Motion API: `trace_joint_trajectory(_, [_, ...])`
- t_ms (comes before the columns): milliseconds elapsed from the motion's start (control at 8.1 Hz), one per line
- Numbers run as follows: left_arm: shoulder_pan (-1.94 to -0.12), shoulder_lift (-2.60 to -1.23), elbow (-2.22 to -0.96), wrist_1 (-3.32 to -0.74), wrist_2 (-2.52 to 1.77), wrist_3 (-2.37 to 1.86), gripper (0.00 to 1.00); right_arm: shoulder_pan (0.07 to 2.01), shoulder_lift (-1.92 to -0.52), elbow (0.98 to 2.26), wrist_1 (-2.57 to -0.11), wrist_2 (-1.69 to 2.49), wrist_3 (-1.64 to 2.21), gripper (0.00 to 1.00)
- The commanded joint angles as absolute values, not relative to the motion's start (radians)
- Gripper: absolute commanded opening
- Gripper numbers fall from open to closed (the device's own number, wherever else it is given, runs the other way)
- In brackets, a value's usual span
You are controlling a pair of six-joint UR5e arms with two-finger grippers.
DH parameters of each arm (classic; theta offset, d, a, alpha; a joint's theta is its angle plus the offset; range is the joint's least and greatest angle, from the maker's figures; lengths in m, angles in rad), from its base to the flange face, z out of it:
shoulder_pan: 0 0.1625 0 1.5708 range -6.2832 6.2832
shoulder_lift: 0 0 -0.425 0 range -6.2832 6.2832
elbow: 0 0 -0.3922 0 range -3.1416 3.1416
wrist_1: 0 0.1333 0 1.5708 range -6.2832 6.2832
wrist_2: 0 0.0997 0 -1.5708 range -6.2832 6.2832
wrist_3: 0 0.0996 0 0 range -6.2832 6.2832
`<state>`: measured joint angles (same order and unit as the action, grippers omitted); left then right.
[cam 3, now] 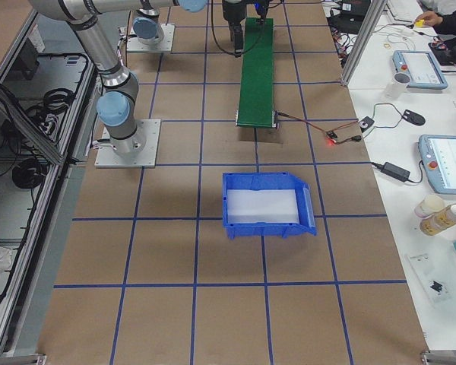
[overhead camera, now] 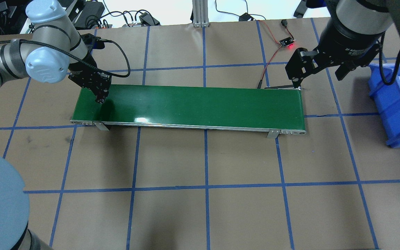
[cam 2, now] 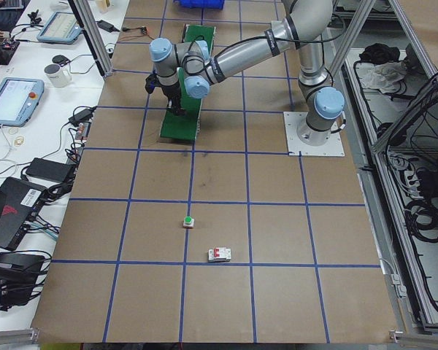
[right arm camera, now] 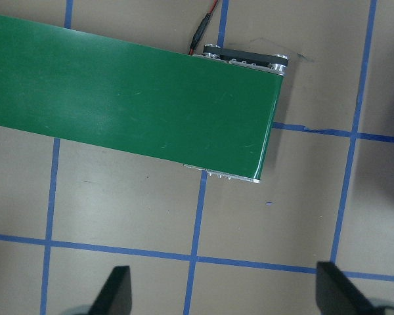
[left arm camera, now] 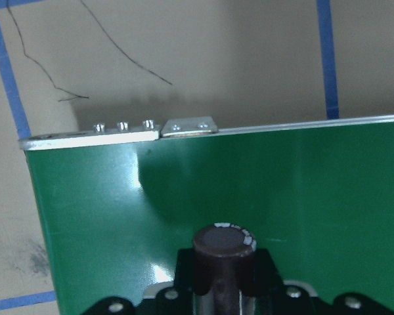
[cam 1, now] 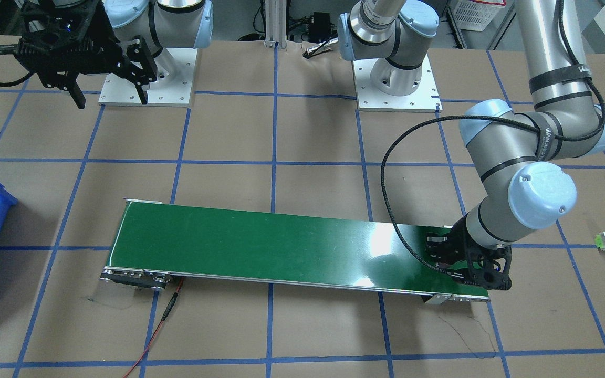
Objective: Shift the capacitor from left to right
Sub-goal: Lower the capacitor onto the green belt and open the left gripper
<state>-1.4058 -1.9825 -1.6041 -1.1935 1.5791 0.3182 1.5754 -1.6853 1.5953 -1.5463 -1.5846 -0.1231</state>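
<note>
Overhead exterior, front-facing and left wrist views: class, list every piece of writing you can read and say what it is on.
"2F Adapt…", end unclear: black collar above the right gripper.
White lettering on the black strap round the left arm: too blurred to read.
Pale marks on the dark maroon-black cylindrical capacitor: too small to read.

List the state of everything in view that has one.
capacitor: gripped in left claw, over belt's left end
left claw: shut on capacitor
right claw: open, holding nothing, raised by belt's right end
conveyor belt: running or stopped, cannot tell
sensor board: red light on
blue bin: upright, top open
white breaker block: lying on table, untouched
</note>
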Motion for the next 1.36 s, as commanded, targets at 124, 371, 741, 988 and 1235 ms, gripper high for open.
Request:
trace_joint_trajectory(124, [-1.407, -1.974, -1.606, -1.192, 1.582, 0.313, 0.0, 1.575, -1.684, 1.595, -1.548, -1.583, -0.123, 1.0])
trace_joint_trajectory(371, [-1.405, -1.98, -1.608, -1.193, 1.58, 0.302, 0.0, 1.575, -1.686, 1.595, -1.546, -1.586, -0.123, 1.0])
trace_joint_trajectory(741, [-1.407, -1.982, -1.611, -1.193, 1.572, 0.292, 0.0, 1.575, -1.684, 1.595, -1.552, -1.589, -0.12, 1.0])
trace_joint_trajectory(988, [-1.407, -1.98, -1.635, -1.192, 1.569, 0.18, 0.6, 1.577, -1.671, 1.595, -1.557, -1.574, -0.118, 1.0])
trace_joint_trajectory(1235, [-1.428, -1.982, -1.637, -1.187, 1.569, 0.132, 0.75, 1.575, -1.625, 1.594, -1.563, -1.583, -0.12, 1.0])
